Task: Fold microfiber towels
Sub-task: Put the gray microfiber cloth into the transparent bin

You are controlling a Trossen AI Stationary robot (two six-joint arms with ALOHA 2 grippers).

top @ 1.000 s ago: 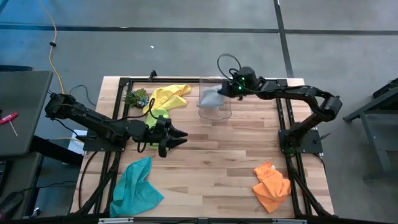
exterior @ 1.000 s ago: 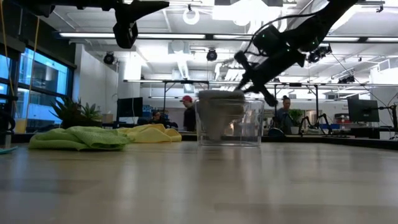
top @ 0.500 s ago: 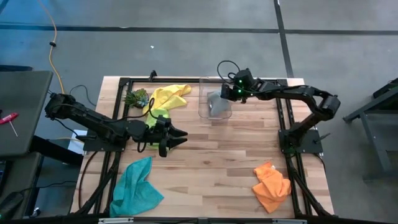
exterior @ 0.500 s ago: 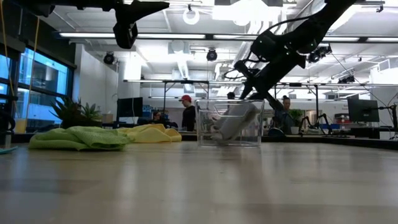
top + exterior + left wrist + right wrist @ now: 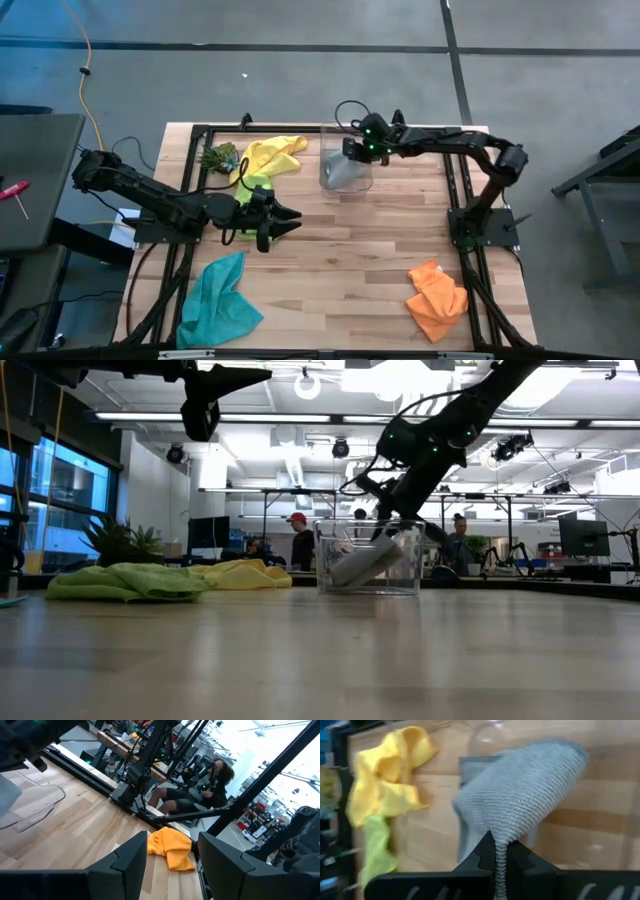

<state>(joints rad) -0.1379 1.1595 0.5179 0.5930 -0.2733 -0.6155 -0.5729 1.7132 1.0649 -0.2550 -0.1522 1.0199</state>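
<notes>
My right gripper (image 5: 350, 150) is shut on the grey towel (image 5: 345, 172), which sits inside the clear plastic box (image 5: 345, 160) at the table's far middle. In the low view the grey towel (image 5: 360, 563) slants inside the box (image 5: 405, 560). My left gripper (image 5: 290, 218) is open and empty above the table's left middle. The yellow towel (image 5: 270, 153) and the lime green towel (image 5: 255, 188) lie crumpled at the far left. The teal towel (image 5: 215, 300) lies near left and the orange towel (image 5: 437, 300) near right. My right gripper pinches a narrow ridge of the grey towel's upper end (image 5: 496, 851) between its two fingertips. The fingers come slanting down from the table's right into the box. The folded towel hangs slanted below them, its lower end (image 5: 335, 575) on the box's floor.
A small green leafy clump (image 5: 220, 157) sits at the far left corner beside the yellow towel. Black frame rails (image 5: 455, 190) run along the table's edges. Bare wood (image 5: 350, 250) lies between the towels. People and other rigs show in the room behind.
My right gripper has gone down, staying shut on the grey towel. The towel, first at the box's rim, has been lowered into the box and now leans slanted with its lower end on the floor.
</notes>
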